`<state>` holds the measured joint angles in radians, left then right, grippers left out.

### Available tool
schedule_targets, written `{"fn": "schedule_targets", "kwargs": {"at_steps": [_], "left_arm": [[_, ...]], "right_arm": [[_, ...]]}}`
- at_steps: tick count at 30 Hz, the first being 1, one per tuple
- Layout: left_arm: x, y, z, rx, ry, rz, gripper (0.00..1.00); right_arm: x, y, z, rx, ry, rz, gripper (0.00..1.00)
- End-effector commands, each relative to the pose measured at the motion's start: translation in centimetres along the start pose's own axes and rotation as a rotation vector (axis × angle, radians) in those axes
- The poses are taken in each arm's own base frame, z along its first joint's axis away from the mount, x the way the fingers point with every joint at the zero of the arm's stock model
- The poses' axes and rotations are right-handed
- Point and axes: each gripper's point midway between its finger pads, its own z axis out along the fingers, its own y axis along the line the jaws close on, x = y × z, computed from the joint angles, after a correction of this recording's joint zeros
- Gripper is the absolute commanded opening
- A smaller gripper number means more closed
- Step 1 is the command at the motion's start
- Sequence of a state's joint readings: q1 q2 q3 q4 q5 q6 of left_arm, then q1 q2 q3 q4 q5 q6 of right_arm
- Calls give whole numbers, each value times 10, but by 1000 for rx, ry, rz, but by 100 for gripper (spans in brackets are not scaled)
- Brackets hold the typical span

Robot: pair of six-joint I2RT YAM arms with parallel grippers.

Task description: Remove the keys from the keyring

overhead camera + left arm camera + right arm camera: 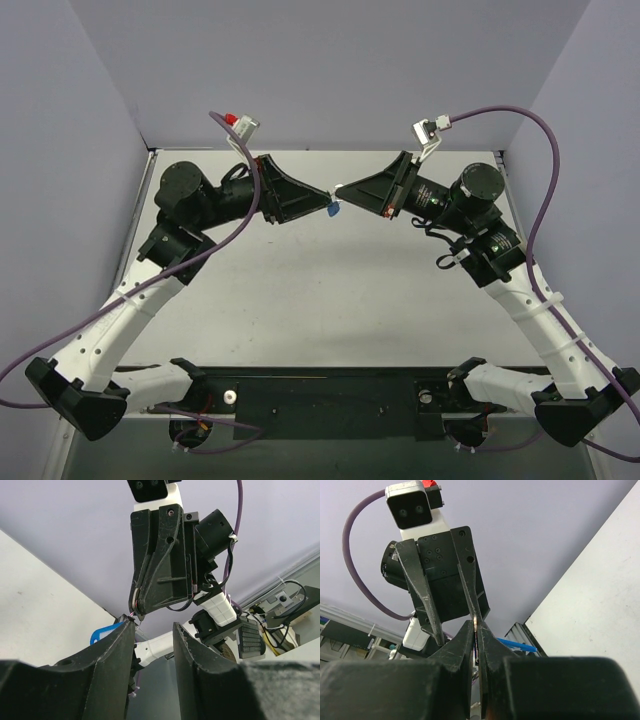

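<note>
Right gripper point(477, 632) pinches a thin silver metal sliver point(477, 624), key or ring unclear, in mid-air just beside the blue plastic tag point(517, 645). Left gripper point(152, 630) near tag, fingers parted, clamping nothing. Tiny silver keys: likely light, stiff, slippery; grip the round head flat.

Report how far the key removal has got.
Done: the blue tag hangs above the table, between the grippers. In hand: the right gripper pinches a thin metal piece; the left gripper is open, one fingertip at it. Left: no key shows free, so separation looks undone.
</note>
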<state>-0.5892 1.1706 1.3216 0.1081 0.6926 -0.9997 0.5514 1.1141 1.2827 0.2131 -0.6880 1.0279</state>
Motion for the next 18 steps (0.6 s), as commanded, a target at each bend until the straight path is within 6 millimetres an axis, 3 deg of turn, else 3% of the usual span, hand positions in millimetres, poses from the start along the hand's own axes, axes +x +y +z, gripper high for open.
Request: {"fn": "schedule_targets", "kwargs": {"at_steps": [1, 13, 18], "left_arm": [[-14, -22, -8, 12, -43, 88, 47], [-18, -9, -10, -36, -65, 93, 49], [-16, -10, -4, 5, -55, 71, 45]], "right_arm": [[-6, 31, -10, -88, -33, -58, 0], [-7, 34, -9, -96, -31, -56, 0], [-6, 34, -7, -100, -28, -55, 0]]}}
